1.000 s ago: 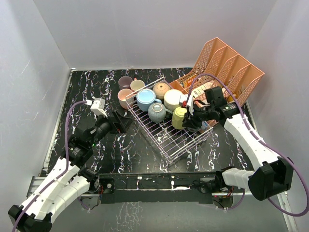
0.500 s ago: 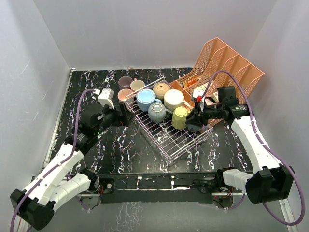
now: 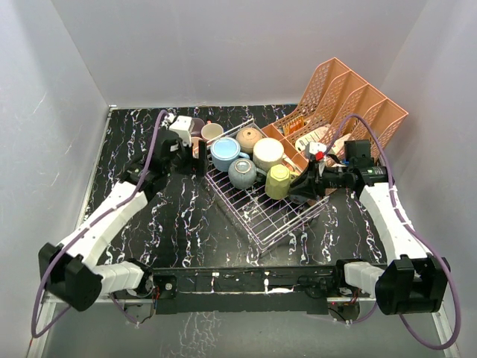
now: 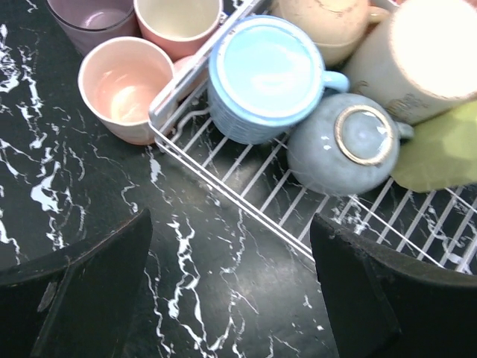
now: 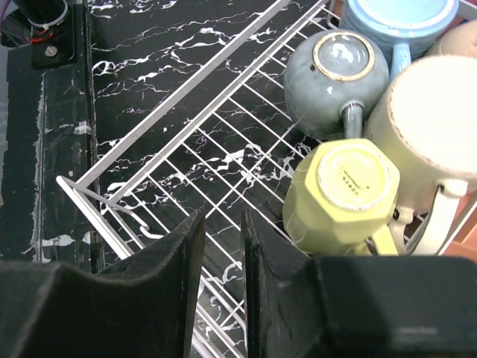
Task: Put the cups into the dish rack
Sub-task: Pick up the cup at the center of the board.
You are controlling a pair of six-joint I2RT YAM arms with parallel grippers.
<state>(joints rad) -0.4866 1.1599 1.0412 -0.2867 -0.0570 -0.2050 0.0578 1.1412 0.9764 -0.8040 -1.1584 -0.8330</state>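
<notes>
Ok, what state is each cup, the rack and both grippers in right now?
Silvery wire dish rack, partly loaded.
Yellow faceted ceramic mug, upside down in rack.
Grey-blue ceramic mug, upside down in rack.
Light blue ceramic mug, in rack, orientation unclear.
Pale pink ceramic mug, upright on black marbled table, outside rack.
Mauve ceramic mug, upright on table.
Left gripper, open, empty.
Right gripper, slightly open, empty.

On table (image 3: 186, 224): dish rack (image 3: 270, 218) at centre, angled. In its far end, five cups (image 3: 243, 173) clustered. Just outside its far-left corner, three cups (image 4: 125, 88) on table. Behind rack, right: file organiser (image 3: 350, 104).
</notes>
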